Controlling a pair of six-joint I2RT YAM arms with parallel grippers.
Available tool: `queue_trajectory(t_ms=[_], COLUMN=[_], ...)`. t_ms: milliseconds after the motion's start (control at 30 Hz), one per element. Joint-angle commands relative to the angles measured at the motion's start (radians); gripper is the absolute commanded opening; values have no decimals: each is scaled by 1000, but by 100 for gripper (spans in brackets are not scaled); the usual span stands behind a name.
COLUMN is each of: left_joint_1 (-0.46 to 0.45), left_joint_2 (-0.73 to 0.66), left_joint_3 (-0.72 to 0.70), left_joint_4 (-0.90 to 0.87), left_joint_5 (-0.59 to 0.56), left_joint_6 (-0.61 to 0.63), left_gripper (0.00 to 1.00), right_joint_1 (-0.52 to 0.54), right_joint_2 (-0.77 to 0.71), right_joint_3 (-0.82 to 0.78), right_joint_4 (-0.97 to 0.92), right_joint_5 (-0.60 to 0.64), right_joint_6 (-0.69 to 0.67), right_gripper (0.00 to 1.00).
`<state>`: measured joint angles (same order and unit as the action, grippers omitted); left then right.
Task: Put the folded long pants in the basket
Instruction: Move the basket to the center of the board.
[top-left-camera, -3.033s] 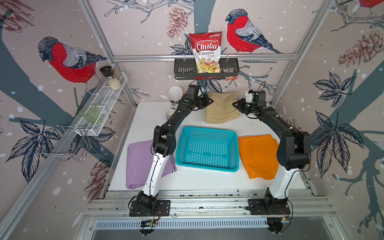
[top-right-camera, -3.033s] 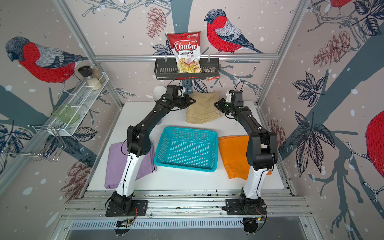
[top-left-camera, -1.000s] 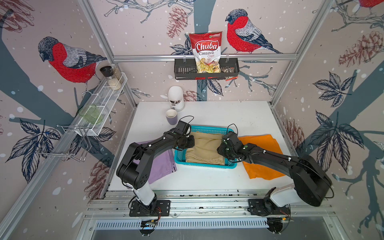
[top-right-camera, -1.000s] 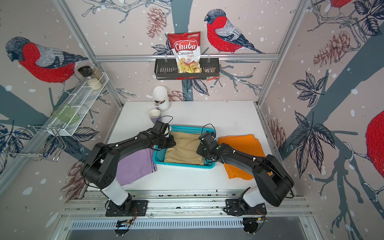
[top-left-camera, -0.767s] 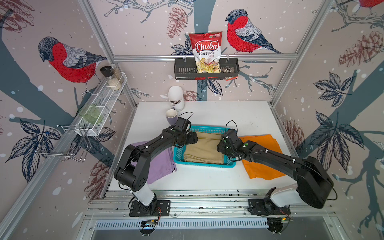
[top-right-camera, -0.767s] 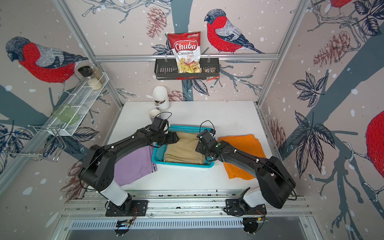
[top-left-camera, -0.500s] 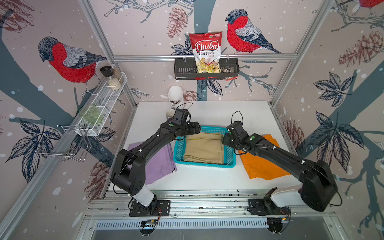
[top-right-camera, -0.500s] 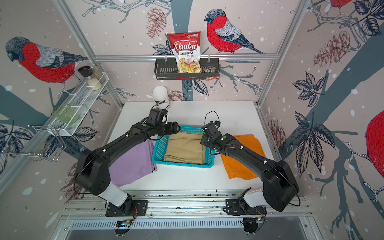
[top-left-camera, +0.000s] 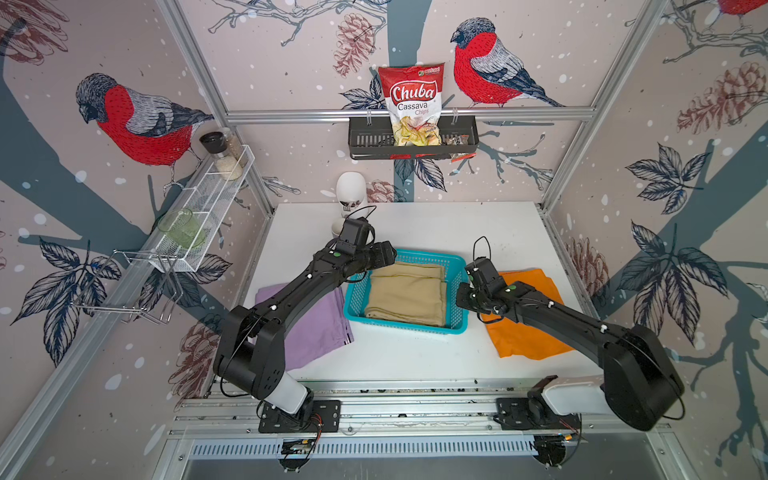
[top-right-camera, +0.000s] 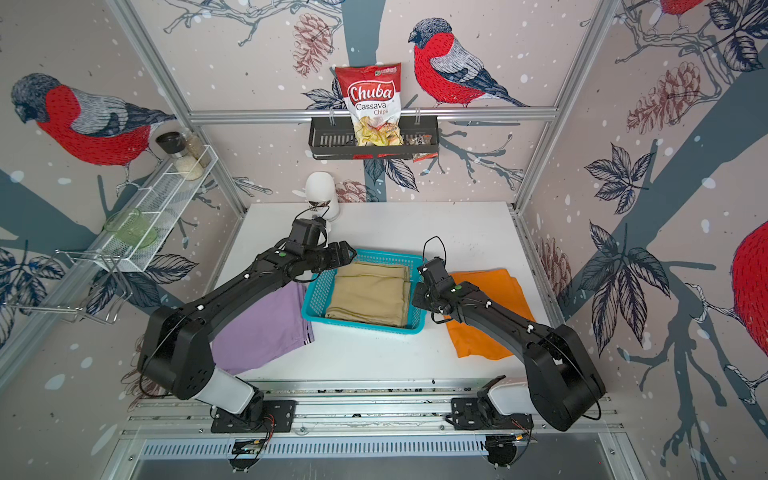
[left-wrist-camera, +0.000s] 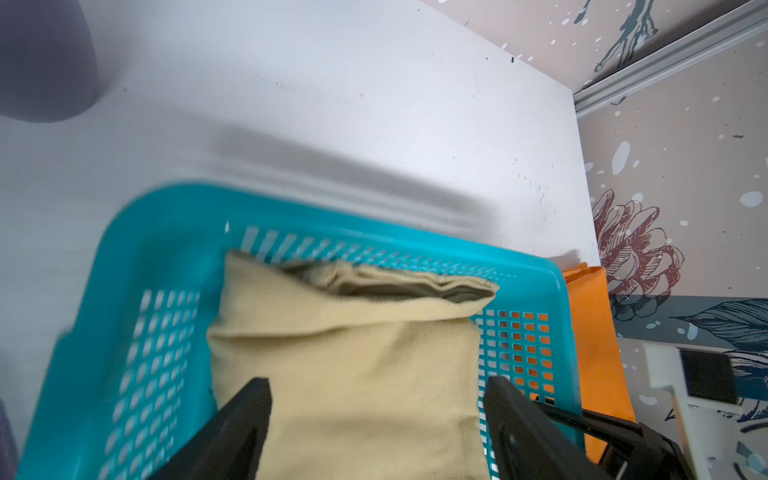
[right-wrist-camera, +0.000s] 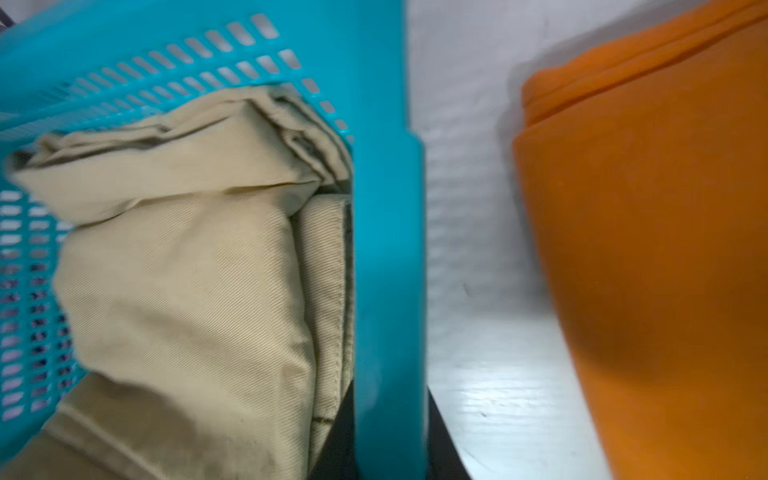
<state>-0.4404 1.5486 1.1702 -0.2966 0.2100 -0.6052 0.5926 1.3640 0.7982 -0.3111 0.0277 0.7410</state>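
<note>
A: The tan pants (left-wrist-camera: 345, 365) between the fingers (left-wrist-camera: 245, 415) of the left gripper (left-wrist-camera: 376, 399), what cloth?
B: Matt woven twill, fine diagonal ribs, stitched seams.
A: And the basket (left-wrist-camera: 124, 257) around them?
B: Smooth turquoise plastic, slight sheen.
A: Beside the right gripper (top-left-camera: 462, 300)?
B: The orange pants (right-wrist-camera: 644, 249), matt plain cloth; the white table (right-wrist-camera: 478, 365), smooth, faintly glossy. Those fingers look matt black plastic.
</note>
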Motion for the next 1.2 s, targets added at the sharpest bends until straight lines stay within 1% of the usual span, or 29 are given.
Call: queue_trajectory(t_ms=[0, 67, 133, 267, 367, 500, 600, 700, 800, 900, 967, 1033, 1067, 1100, 1133, 1167], left_joint_1=[3, 4, 5, 6, 6, 6, 6, 6, 5, 6, 6, 6, 5, 5, 3, 0], left_joint_2=[-2, -2, -4, -5, -5, -7, -5, -4, -8, -12, -9, -2, 3, 7, 11, 11], left_joint_3=[-8, -15, -20, -29, -30, -39, -47, -55, -67, -85, -94, -99, -100, -102, -106, -111], left_joint_4=[36, 38, 40, 35, 32, 35, 38, 39, 42, 48, 52, 58, 63, 67, 73, 80], left_joint_5=[12, 11, 9, 7, 12, 11, 15, 22, 28, 33, 37, 49, 59, 65, 71, 73], left_joint_6=[-14, -16, -15, -10, -6, -9, -14, -16, -22, -27, -29, -33, -36, -37, -40, -46], left_gripper=[84, 84, 84, 84, 84, 84, 84, 84, 84, 84, 84, 84, 84, 84, 84, 84], right_joint_1=[-25, -64, -121, -256, -336, -388, -405, -420, -431, -432, -438, -441, -444, -445, -449, -456], right_joint_2=[9, 23, 53, 146, 228, 356, 484, 623, 719, 738, 740, 740, 738, 732, 719, 705], right_joint_3=[4, 18, 51, 155, 250, 382, 495, 631, 733, 753, 756, 769, 779, 784, 789, 794], right_joint_4=[112, 146, 163, 157, 154, 158, 143, 89, 55, 82, 105, 103, 94, 88, 80, 67], right_joint_5=[73, 65, 22, -64, -133, -215, -238, -240, -254, -210, -211, -212, -207, -198, -182, -166], right_joint_6=[-27, -86, -173, -339, -419, -500, -556, -560, -530, -491, -470, -461, -461, -461, -462, -456], right_gripper=[9, 7, 6, 6, 9, 12, 15, 14, 13, 11, 14, 15, 22, 35, 44, 56])
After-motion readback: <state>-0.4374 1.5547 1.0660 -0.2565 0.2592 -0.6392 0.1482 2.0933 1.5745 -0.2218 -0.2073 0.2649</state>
